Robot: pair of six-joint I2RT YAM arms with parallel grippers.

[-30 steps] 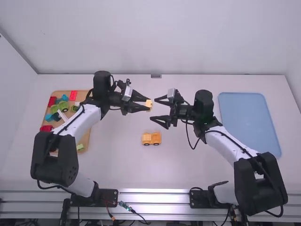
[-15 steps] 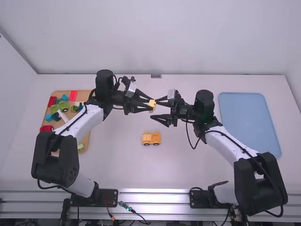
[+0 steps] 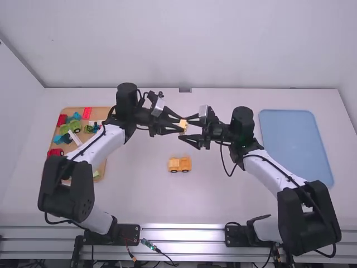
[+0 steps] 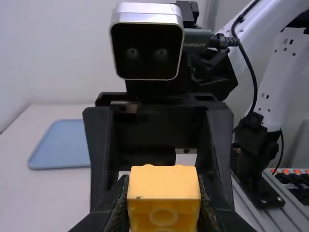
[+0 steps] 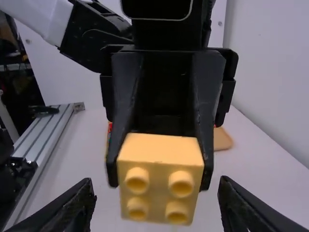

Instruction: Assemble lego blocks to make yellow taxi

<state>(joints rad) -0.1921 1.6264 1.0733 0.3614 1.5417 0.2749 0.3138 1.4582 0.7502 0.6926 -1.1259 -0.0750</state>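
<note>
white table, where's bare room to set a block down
Bare tabletop lies between the parts board and the yellow vehicle, and from the vehicle toward the near rail. The blue tray is bare too. It's crowded on the board, and where the left gripper and right gripper meet at the yellow block.

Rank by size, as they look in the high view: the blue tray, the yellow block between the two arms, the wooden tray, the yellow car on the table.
1. Blue tray
2. Wooden tray, partly covered
3. Yellow car
4. Yellow block
</note>
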